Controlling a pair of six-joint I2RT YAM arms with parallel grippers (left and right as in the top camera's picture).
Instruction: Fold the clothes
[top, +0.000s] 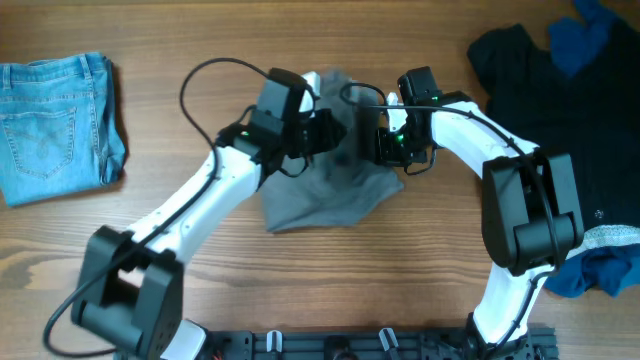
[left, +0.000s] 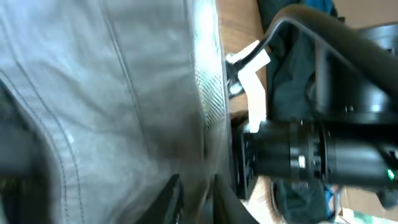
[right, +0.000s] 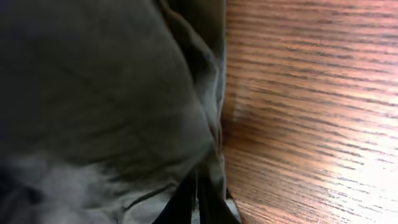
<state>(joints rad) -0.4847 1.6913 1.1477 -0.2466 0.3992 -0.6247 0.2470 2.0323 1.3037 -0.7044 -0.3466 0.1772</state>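
Note:
The grey trousers (top: 325, 195) lie bunched in the middle of the table, partly lifted at their far edge. My left gripper (top: 330, 128) is opening above the middle of the grey cloth (left: 112, 106). My right gripper (top: 385, 148) is shut on the cloth's far right edge (right: 93, 106), just above the wood. In both wrist views the grey fabric fills most of the frame and the fingertips show against it. The two grippers are close together, the left one higher.
Folded light-blue jeans (top: 55, 125) lie at the far left. A heap of dark navy and blue clothes (top: 570, 120) covers the right side. The wooden table (top: 400, 280) shows bare wood in front of the trousers.

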